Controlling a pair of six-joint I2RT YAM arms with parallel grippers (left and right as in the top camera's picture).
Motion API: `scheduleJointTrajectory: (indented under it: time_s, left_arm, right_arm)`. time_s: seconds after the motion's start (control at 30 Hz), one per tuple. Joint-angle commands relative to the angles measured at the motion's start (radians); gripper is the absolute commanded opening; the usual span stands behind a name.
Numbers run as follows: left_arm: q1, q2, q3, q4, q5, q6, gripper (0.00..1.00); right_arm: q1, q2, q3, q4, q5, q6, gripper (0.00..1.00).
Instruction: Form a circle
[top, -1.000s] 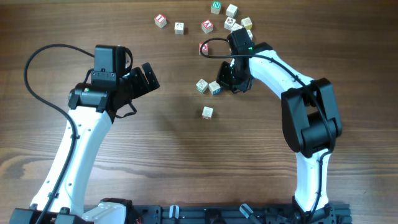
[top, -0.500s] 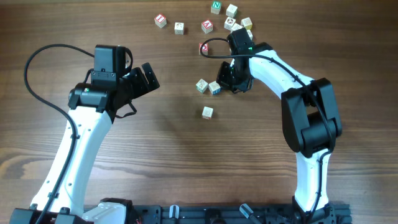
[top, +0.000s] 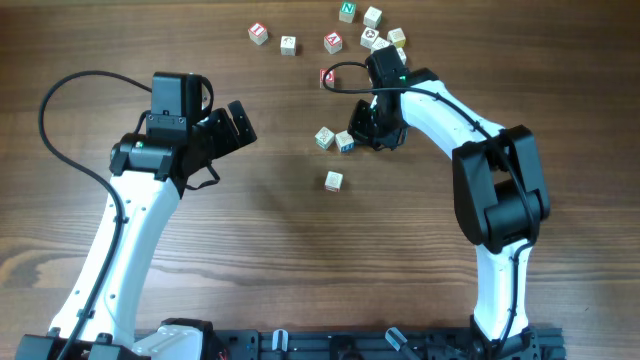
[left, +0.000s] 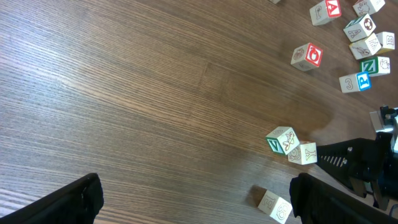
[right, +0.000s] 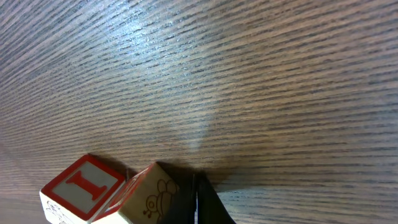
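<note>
The right claw is pressed together and holds nothing, its tip against the nearer of two pale letter cubes. We count these two, touching each other just ahead of the tip, as all there is of the circle. A third cube lies apart, off to one side of that claw. From the right wrist we see a dark fingertip against a cube with a small creature drawn on it, and a red I cube touching that one beyond. The left claw hangs spread wide over the wooden table, well apart from the cubes ahead of it. Behind the right claw's wrist lie the other letter cubes, loosely scattered.
</note>
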Motion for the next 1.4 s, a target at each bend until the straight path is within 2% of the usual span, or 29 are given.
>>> scheduleJointTrajectory:
  time_s: [0.0,0.2,0.33,0.5,0.7,1.13,1.37]
  left_arm:
    - [0.005,0.006,0.006,0.002,0.008,-0.008,1.00]
    - [0.005,0.006,0.006,0.002,0.008,-0.008,1.00]
    - [0.005,0.006,0.006,0.002,0.008,-0.008,1.00]
    - [0.005,0.006,0.006,0.002,0.008,-0.008,1.00]
    - [0.005,0.006,0.006,0.002,0.008,-0.008,1.00]
    - [0.005,0.006,0.006,0.002,0.008,-0.008,1.00]
    - [0.005,0.006,0.006,0.002,0.008,-0.008,1.00]
  right_arm:
    - [0.006,0.015,-0.008,-0.017,0.021,0.018,0.05]
    - [0.006,0.015,-0.008,-0.018,0.035,0.018,0.05]
    - [-0.004,0.015,-0.008,-0.021,0.127,0.042,0.05]
    - [-0.012,0.015,-0.008,0.060,0.166,0.010,0.05]
    - [-0.012,0.015,-0.008,0.191,0.169,-0.039,0.05]
    - [-0.007,0.015,-0.008,0.223,0.034,-0.144,0.05]
    - [-0.007,0.015,-0.008,0.237,0.072,-0.134,0.04]
